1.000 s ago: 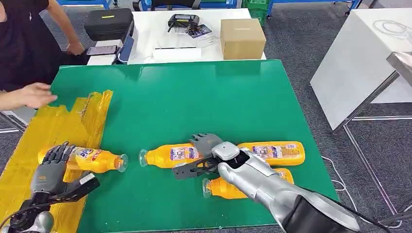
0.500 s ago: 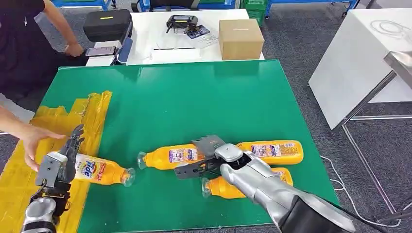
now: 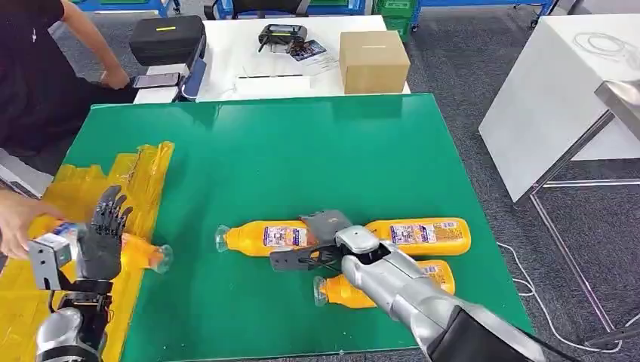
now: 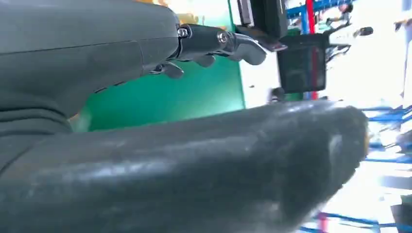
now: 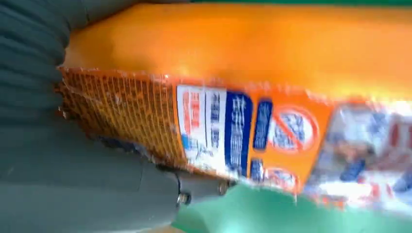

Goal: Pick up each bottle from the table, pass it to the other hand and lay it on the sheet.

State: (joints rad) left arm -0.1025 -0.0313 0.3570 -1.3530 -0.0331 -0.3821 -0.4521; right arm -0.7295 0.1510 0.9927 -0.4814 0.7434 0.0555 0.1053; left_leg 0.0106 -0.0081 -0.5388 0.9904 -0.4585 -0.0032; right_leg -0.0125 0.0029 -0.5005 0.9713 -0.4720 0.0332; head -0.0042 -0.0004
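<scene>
On the green counter (image 3: 302, 151), the left hand (image 3: 102, 240) stands at the near left over the yellow sheet (image 3: 83, 192), fingers spread and pointing up, holding nothing. Behind it lies a bottle (image 3: 143, 253), its clear cap end poking out toward the right at the sheet's edge. That looks like a bottle just laid down, and a person's hand (image 3: 19, 222) at the far-left edge touches its other end, perhaps to take it away.

The right hand (image 3: 321, 241) rests on the middle bottle (image 3: 264, 237), palm over the label; its wrist view shows grey fingers tight against the orange body, so it seems to be closing for the next pick, though I cannot tell how firm the grip is. Two more bottles lie just right of and nearer than it: a long one (image 3: 430, 235) and a partly hidden one (image 3: 340, 292).

The bottles are smooth, rounded plastic with glossy printed labels; the sheet is crinkled, shiny film.
</scene>
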